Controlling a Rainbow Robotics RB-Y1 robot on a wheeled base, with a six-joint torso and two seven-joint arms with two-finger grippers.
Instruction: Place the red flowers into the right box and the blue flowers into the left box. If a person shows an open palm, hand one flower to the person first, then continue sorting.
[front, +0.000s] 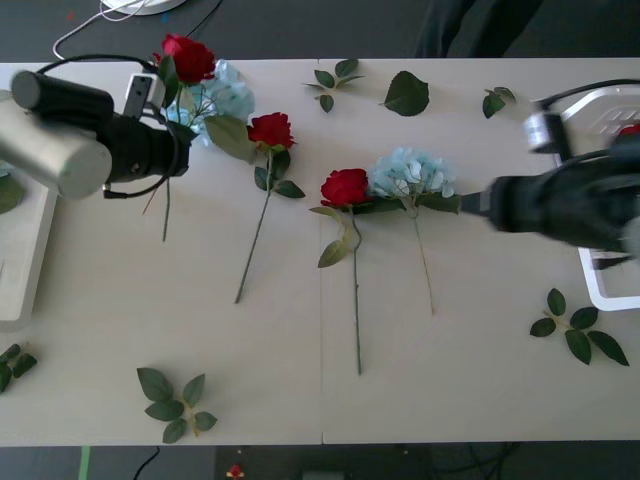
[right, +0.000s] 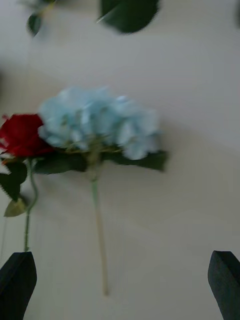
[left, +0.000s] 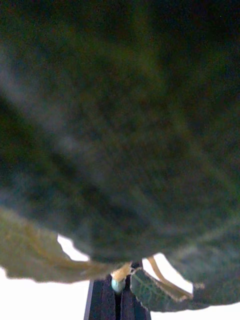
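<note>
The left pincer (front: 180, 125) is at the far left of the worktop (front: 300, 400), shut on a stem. In its wrist view the black fingers (left: 117, 300) are pressed together around a pale stem end, with a big green leaf (left: 120, 125) covering almost everything beyond them. In the front view a red rose (front: 188, 57) and a pale-blue flower (front: 225, 98) sit just past this pincer, overlapping. Which of the two stems it holds I cannot tell, though the large leaf hints at the blue one. If so, the cream tray (front: 22, 260) lies just beside this arm, and the next move would be a short carry and a release over it.

The right pincer (right: 120, 285) hovers with its fingers spread wide, one at each lower corner of its wrist view. Directly ahead of it lies a second blue flower (right: 100, 122) flat on the worktop, its stem (right: 98, 225) running toward the gap between the fingers. A second red rose (right: 20, 135) touches the bloom's side. This arm seems to be lining up a pick; it needs to descend over the stem, clear of the rose.

The white tray (front: 610, 290) behind the right arm is mostly hidden by the arm and cut by the picture's edge. A third rose (front: 270, 130) lies between the two arms. No open palm is visible.
</note>
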